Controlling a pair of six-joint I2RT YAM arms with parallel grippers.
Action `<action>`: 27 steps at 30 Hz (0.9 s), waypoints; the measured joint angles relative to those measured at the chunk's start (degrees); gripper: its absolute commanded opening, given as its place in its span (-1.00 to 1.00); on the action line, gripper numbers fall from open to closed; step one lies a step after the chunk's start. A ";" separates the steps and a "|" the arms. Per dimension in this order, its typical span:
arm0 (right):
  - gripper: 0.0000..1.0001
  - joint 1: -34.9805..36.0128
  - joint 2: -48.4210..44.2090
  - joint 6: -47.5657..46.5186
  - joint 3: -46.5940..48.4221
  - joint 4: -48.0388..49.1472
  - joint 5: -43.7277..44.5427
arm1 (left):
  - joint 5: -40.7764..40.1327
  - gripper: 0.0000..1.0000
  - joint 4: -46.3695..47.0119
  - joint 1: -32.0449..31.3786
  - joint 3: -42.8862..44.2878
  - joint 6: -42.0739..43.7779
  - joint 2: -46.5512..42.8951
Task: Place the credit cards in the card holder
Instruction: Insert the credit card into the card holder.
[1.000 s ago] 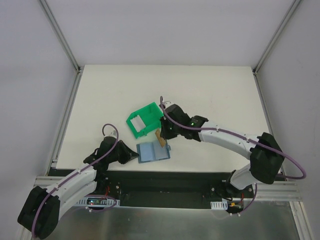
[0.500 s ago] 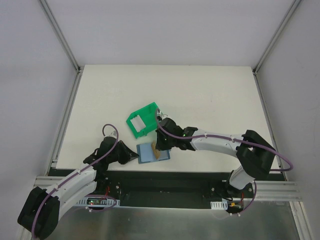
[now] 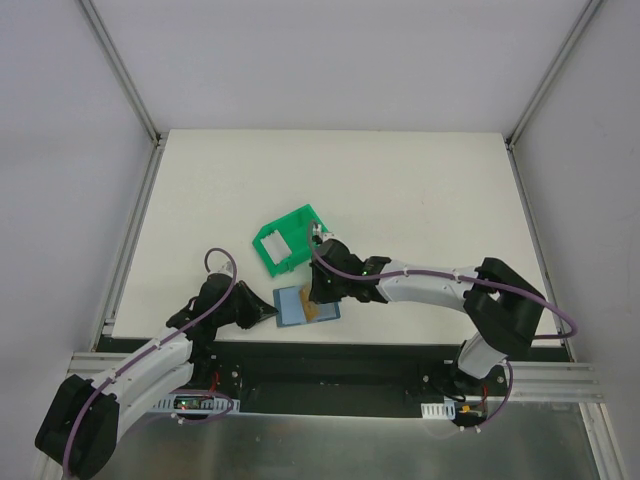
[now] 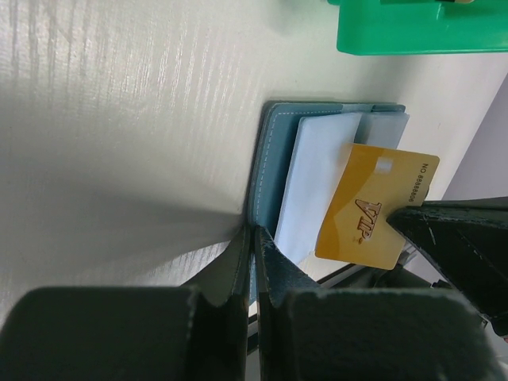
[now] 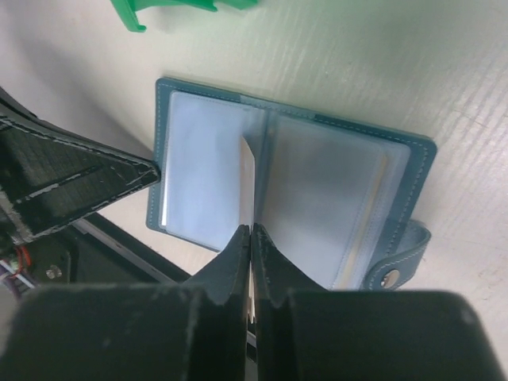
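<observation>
Seemingly low right arm [image 3: 420,282] over holder [image 3: 289,306]

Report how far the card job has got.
Done: card holder lies open, its edge clamped by the left gripper. In hand: right gripper pinches the gold card over the pockets, not yet slid in. Left: seat it, then the pale card in the green bin.

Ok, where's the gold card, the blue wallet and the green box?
gold card [image 4: 373,210], left wrist view, middle of its printed face.
blue wallet [image 5: 333,190], right wrist view, right inner clear pocket.
green box [image 3: 298,222], top view, bare green floor.
</observation>
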 measured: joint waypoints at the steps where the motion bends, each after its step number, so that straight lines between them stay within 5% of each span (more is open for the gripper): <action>1: -0.99 0.00 0.00 -0.02 -0.04 0.24 -0.28 | 0.00 -1.00 -0.02 0.00 0.00 0.00 -0.02; 15: -0.99 1.14 -3.30 0.94 -3.23 2.01 3.28 | 0.00 -1.00 -0.07 0.00 -0.15 0.00 -0.57; 27: -0.99 -3.54 -3.21 6.67 -9.42 11.34 -2.49 | 0.00 -1.00 -0.07 0.00 -0.22 -0.02 -0.68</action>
